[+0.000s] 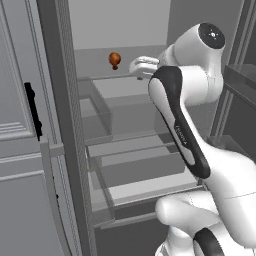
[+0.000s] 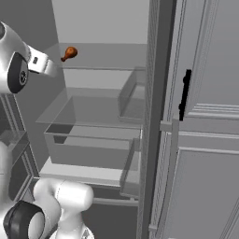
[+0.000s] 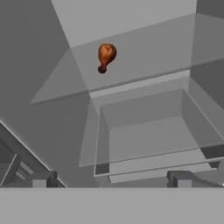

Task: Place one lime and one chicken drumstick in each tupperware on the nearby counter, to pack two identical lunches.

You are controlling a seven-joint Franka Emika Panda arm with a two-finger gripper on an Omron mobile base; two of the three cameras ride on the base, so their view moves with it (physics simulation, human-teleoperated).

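White arm [image 1: 185, 125] raised, open claw [image 3: 111, 179] toward shelved chicken drumstick [image 3: 106, 56].

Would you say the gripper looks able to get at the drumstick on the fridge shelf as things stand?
Probably yes. The drumstick lies alone on the upper shelf, the fridge stands open, and the open gripper already points toward it with nothing between them.

Open grey fridge [image 1: 125, 150], glass shelves [image 2: 93, 112].

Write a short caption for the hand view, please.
Open gripper faces a chicken drumstick on a glass fridge shelf.
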